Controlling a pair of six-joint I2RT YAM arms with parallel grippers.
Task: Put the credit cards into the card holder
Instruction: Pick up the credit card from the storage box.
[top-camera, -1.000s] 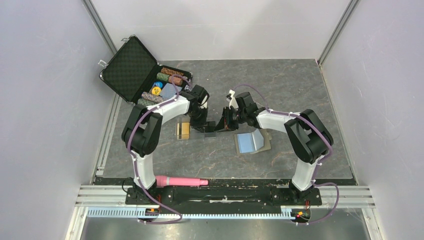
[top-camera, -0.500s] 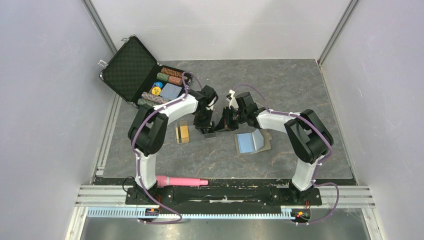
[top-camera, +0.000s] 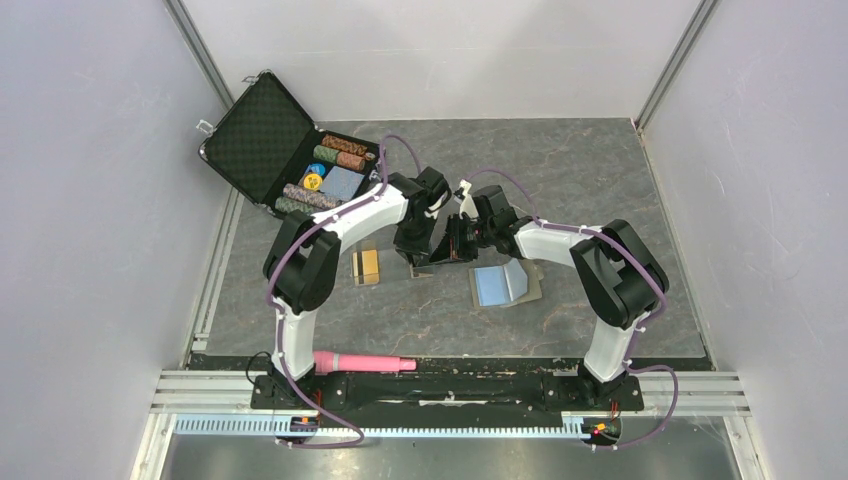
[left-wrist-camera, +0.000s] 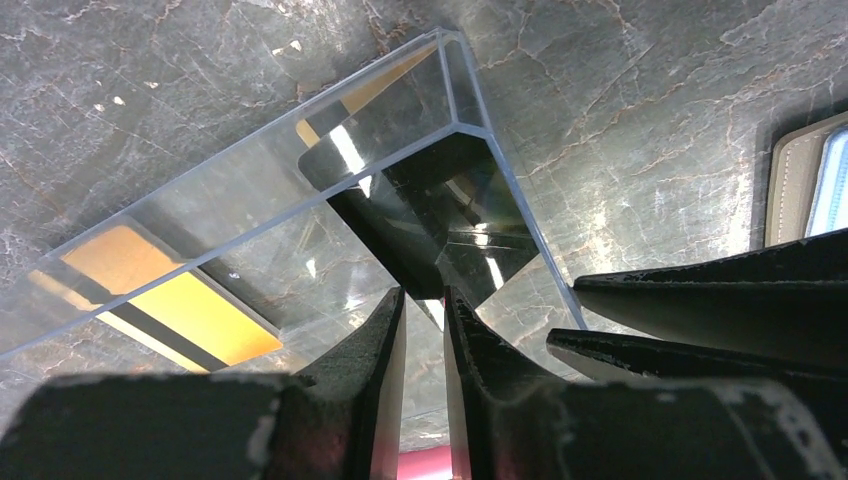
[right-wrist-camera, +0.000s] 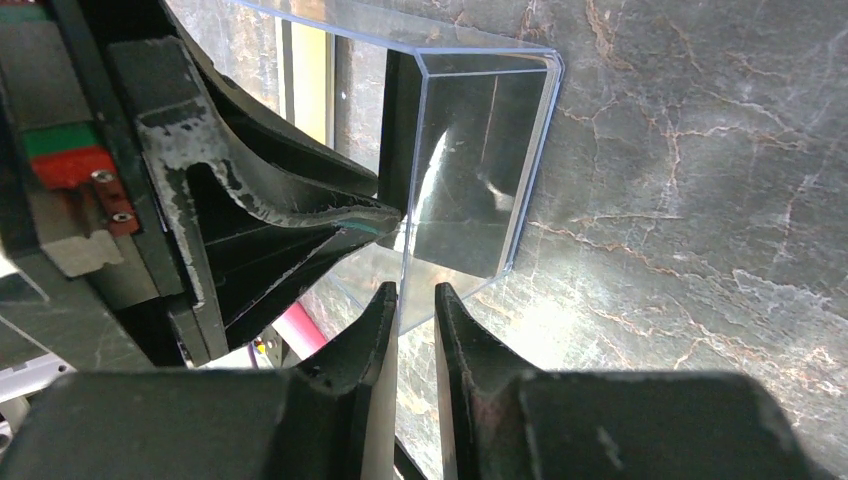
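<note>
- The wall of a clear box is being held by the right claw, and the black card (right-wrist-camera: 470, 170) inside it is being worked at by the left claw (left-wrist-camera: 424, 310). Each claw is being kept narrowed to a slit.
- Whether the card's far edge is touching the surface (top-camera: 600, 180) cannot be told.
- The card holder (top-camera: 497, 286) is lying open, blue side up, at about 4 o'clock from the claws. It is near them but apart, and no card is being shown in it.
- For the next move, one claw is likely needing to be opened. The left claw would then carry the card towards 4 o'clock and feed it edge-first into a pocket. The loose holder is at risk of being pushed along.
- Counted: two claws, one holder, one black card.
- One orange card (top-camera: 365, 266) is lying flat at 9 o'clock from the left claw. A second orange card cannot be made out.
- One chip case (top-camera: 262, 140) is standing open at 10 o'clock.
</note>
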